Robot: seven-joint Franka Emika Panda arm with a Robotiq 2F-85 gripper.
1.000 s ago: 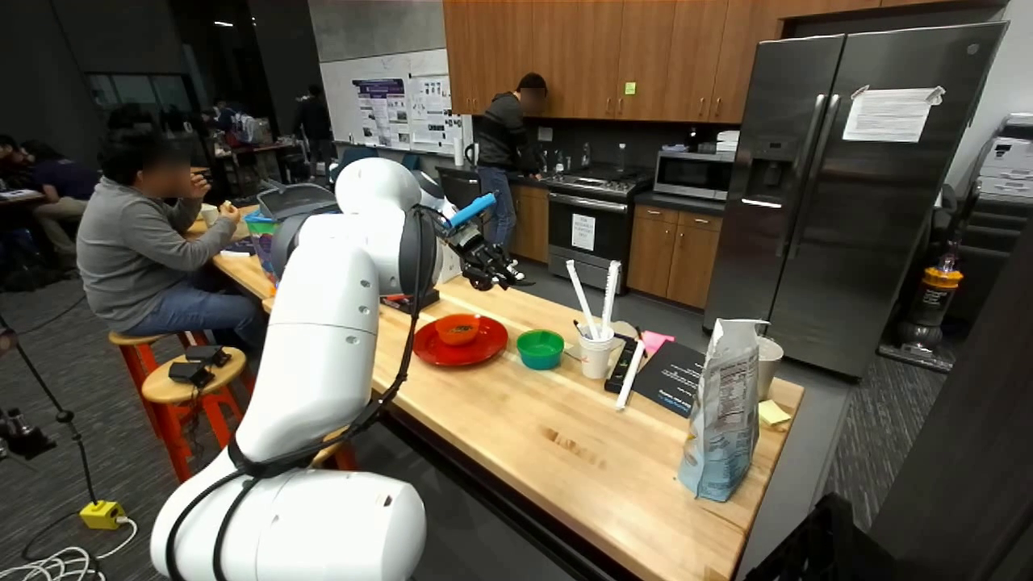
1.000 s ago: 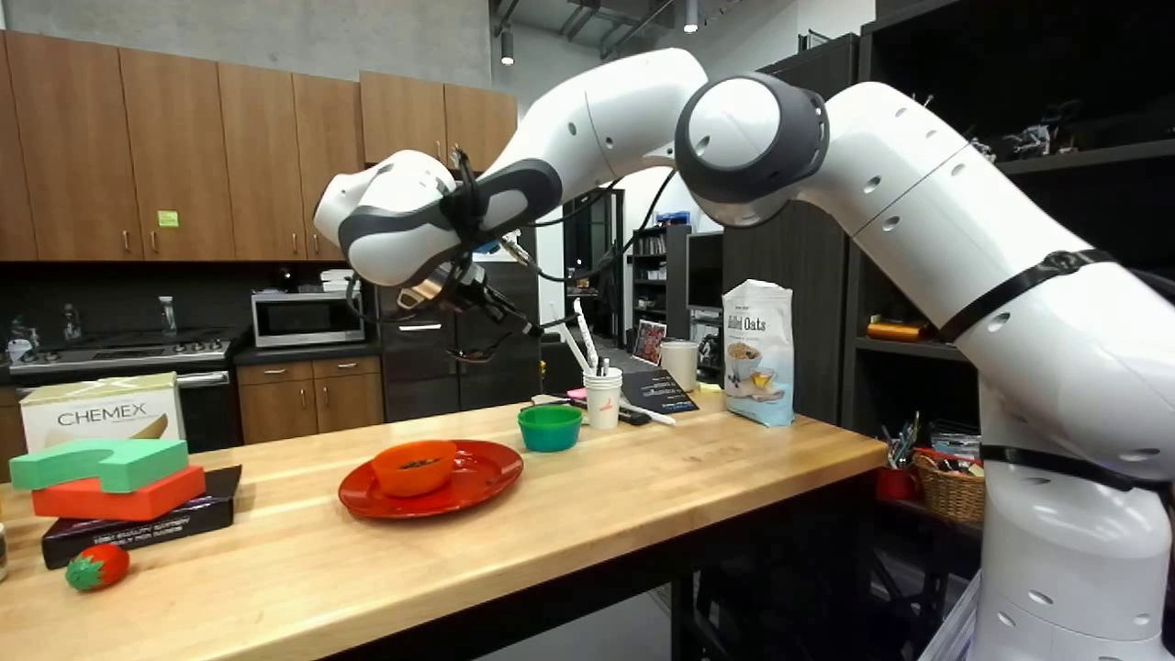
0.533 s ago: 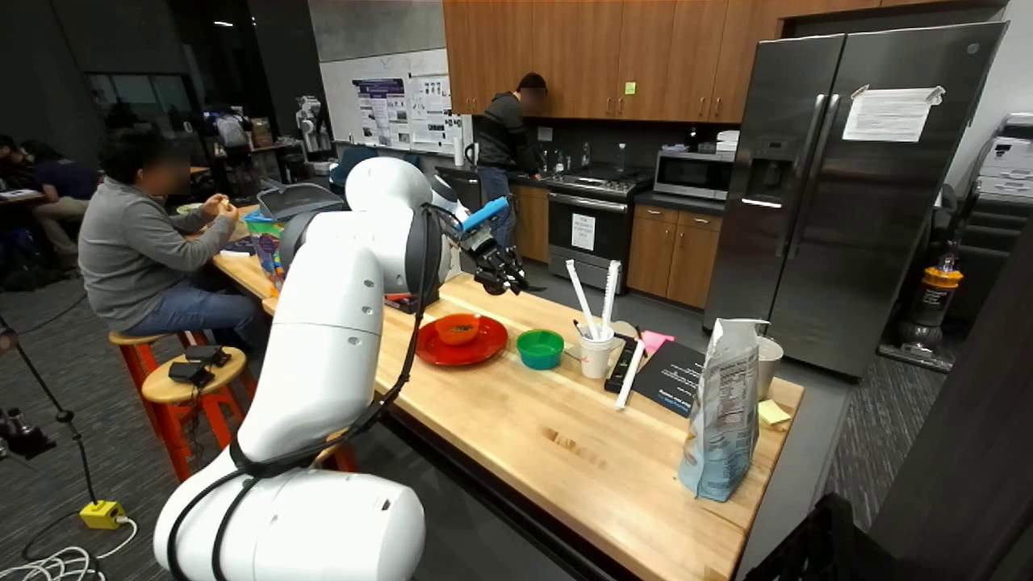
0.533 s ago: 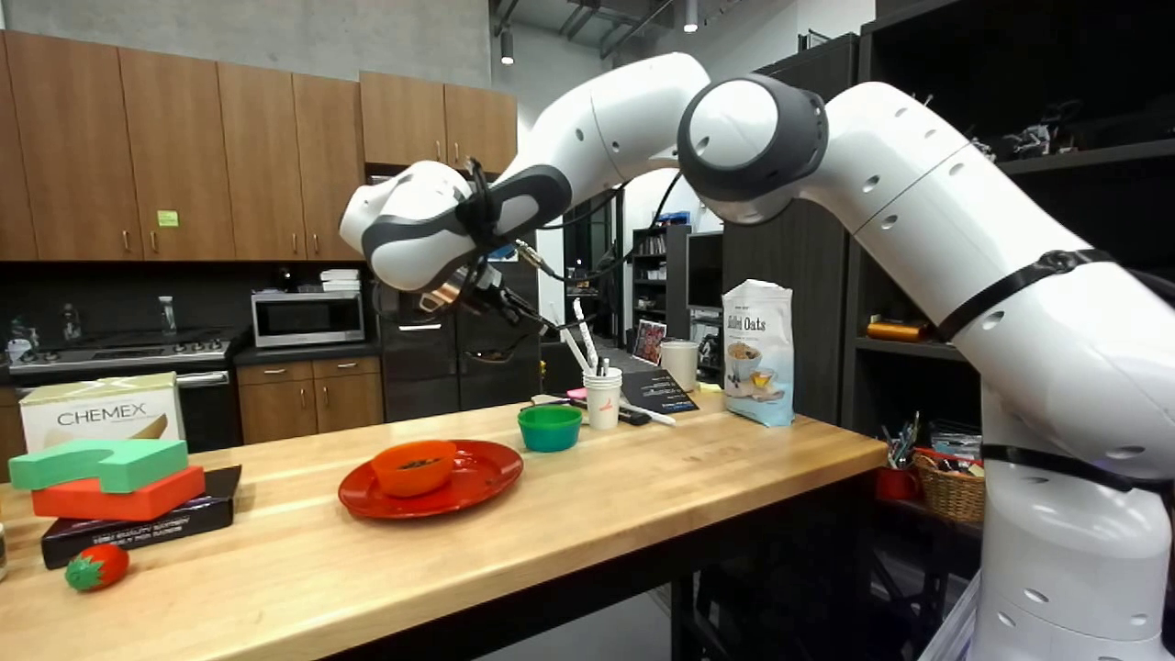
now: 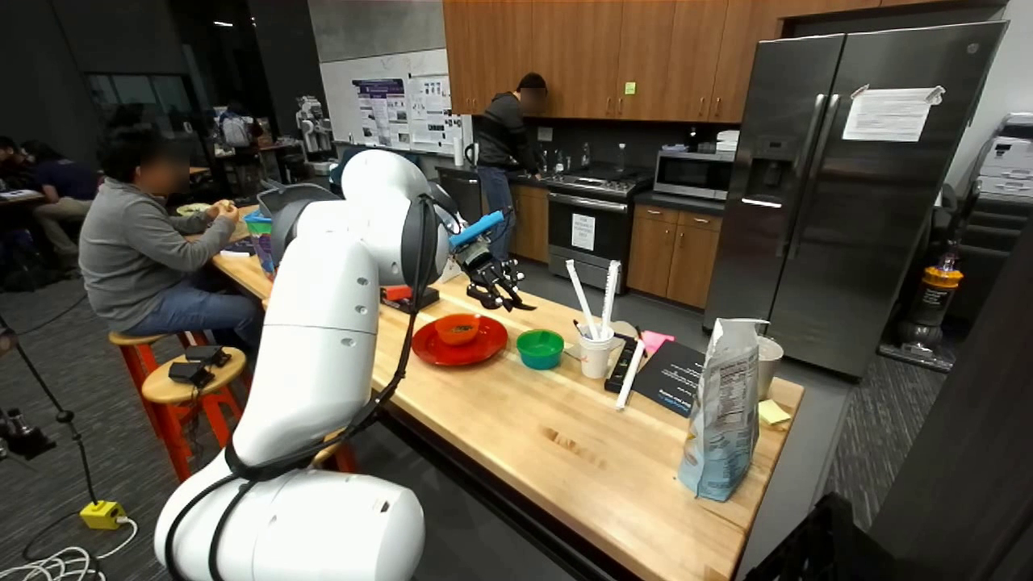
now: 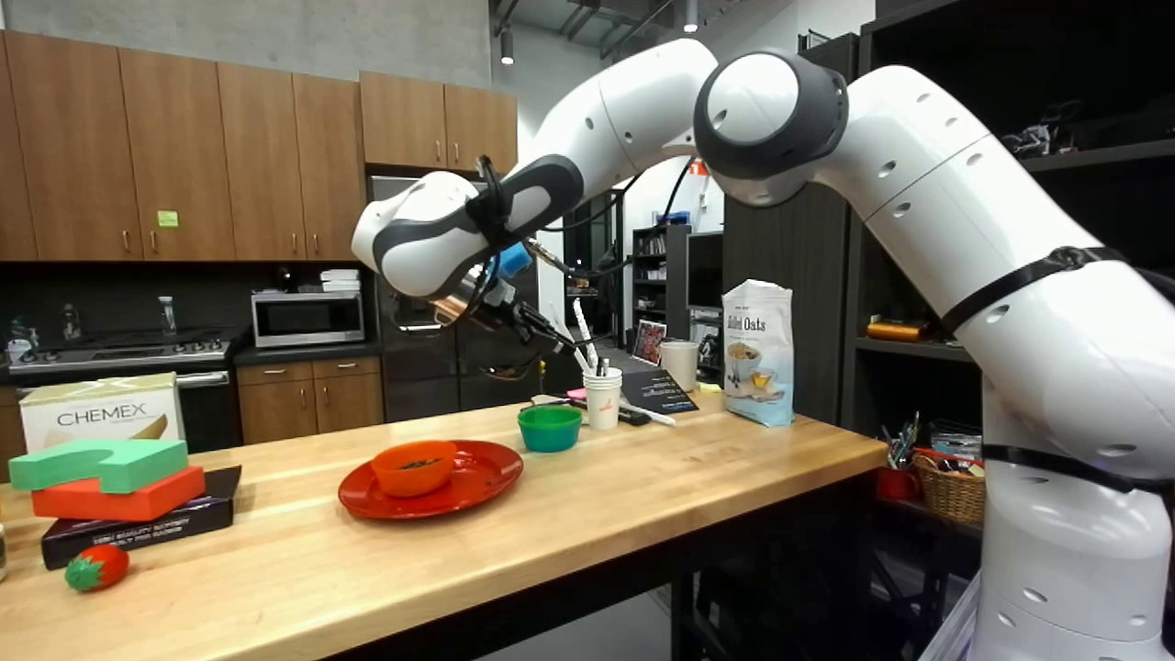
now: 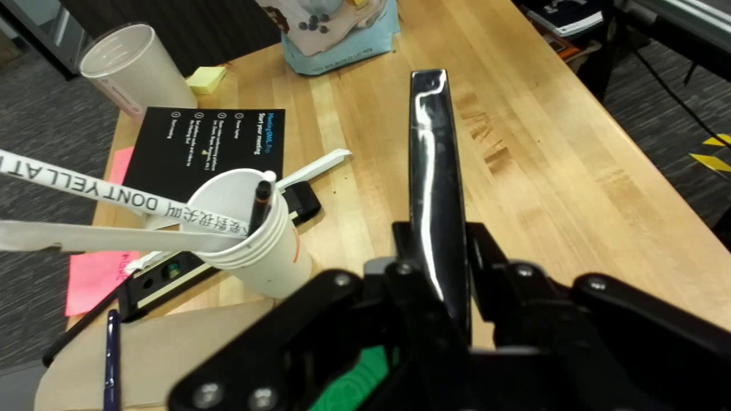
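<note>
In an exterior view the white jointed robot arm (image 6: 633,110) rises from the right, arches over the pale wooden tabletop (image 6: 624,482) and bends at the wrist, so that the black gripper (image 7: 440,240) slants down and to the right, raised off the surface. The gripper is pinching a long, glossy black strip (image 7: 438,194), pressed against it from both sides (whatever lies below the grip is too dark to make out). The strip is held in the air above the tabletop, near the stacked white paper cups (image 7: 277,268) and the round green bowl (image 5: 541,351).

In the wrist view its long axis runs almost upright, leaning slightly left at the top, and its blunt free end points away from the camera, just right of the blue-and-white pouch of oats (image 7: 337,40).

Compared with a second ago, the gripper has come lower in both exterior views and has shifted nearer the cups, carrying the strip along. The shiny red plate (image 6: 488,473), with the small orange bowl (image 6: 413,477) standing on it, lies where it did.
</note>
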